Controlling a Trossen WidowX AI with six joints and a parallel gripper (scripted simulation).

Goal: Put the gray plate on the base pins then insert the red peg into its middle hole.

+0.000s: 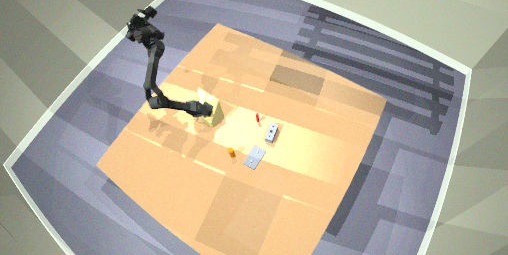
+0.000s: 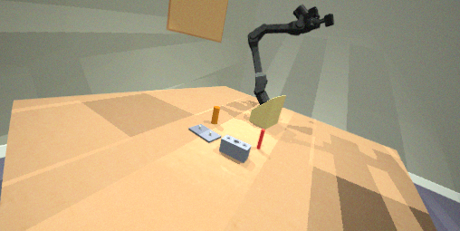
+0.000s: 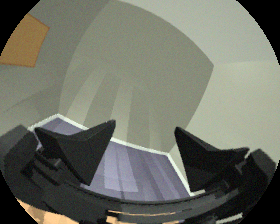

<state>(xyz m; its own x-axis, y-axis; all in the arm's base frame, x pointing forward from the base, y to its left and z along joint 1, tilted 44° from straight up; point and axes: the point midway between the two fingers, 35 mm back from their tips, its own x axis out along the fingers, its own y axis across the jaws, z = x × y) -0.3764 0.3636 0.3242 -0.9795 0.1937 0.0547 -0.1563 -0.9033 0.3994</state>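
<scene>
Nothing of the task appears done. The end effector [image 2: 327, 20] is raised high, well apart from the parts, spread wide and grasping nothing. The plate [image 1: 254, 157] is seen flat on the surface [image 1: 165, 189], beside the base [image 1: 271, 132]. The peg [image 1: 258, 118] is left standing near the base.

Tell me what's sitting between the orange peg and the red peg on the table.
In the top view, only bare tabletop separates the orange peg and red peg.
</scene>
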